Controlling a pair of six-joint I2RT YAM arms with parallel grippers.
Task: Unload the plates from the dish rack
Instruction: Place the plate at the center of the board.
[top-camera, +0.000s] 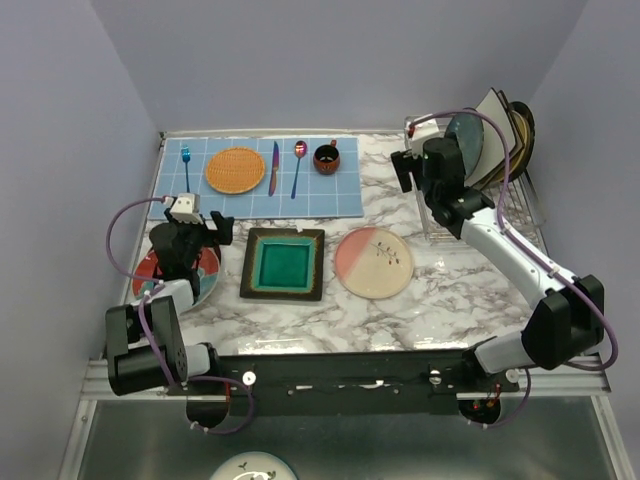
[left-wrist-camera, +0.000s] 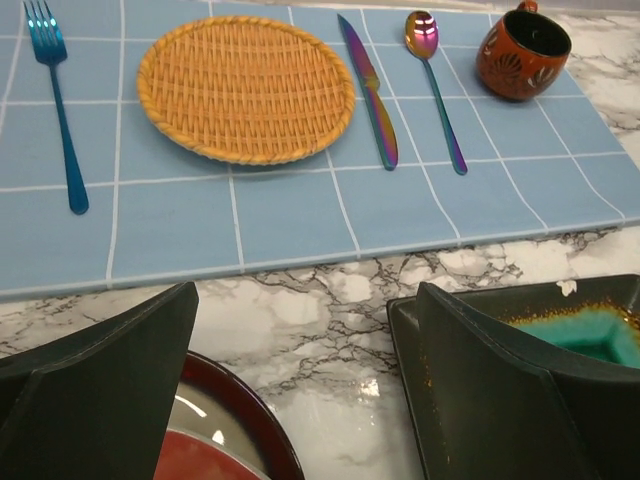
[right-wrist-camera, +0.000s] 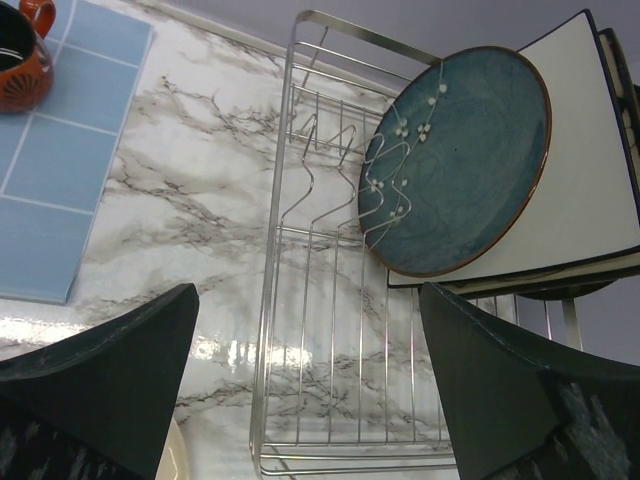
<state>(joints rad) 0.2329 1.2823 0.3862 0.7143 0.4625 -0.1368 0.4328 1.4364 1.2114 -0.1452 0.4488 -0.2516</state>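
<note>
The silver wire dish rack (top-camera: 520, 215) stands at the back right, and its base wires (right-wrist-camera: 330, 330) show in the right wrist view. Leaning in it are a dark blue round plate (top-camera: 468, 145) (right-wrist-camera: 455, 160) and, behind that, a cream square plate (top-camera: 497, 122) (right-wrist-camera: 590, 160), with more plates partly hidden behind. On the table lie a red-rimmed plate (top-camera: 207, 283) (left-wrist-camera: 215, 430), a teal square plate (top-camera: 283, 264) (left-wrist-camera: 590, 325) and a pink-and-cream plate (top-camera: 373, 262). My left gripper (top-camera: 212, 232) (left-wrist-camera: 305, 290) hangs open and empty between the red-rimmed and teal plates. My right gripper (top-camera: 408, 172) (right-wrist-camera: 308, 292) is open and empty at the rack's left end.
A blue placemat (top-camera: 340, 195) at the back holds an orange woven mat (top-camera: 235, 170) (left-wrist-camera: 245, 88), a fork (top-camera: 186, 165), a knife (top-camera: 273, 168), a spoon (top-camera: 298, 165) and a dark-red cup (top-camera: 326, 158) (left-wrist-camera: 520, 52). Walls close in the back and both sides.
</note>
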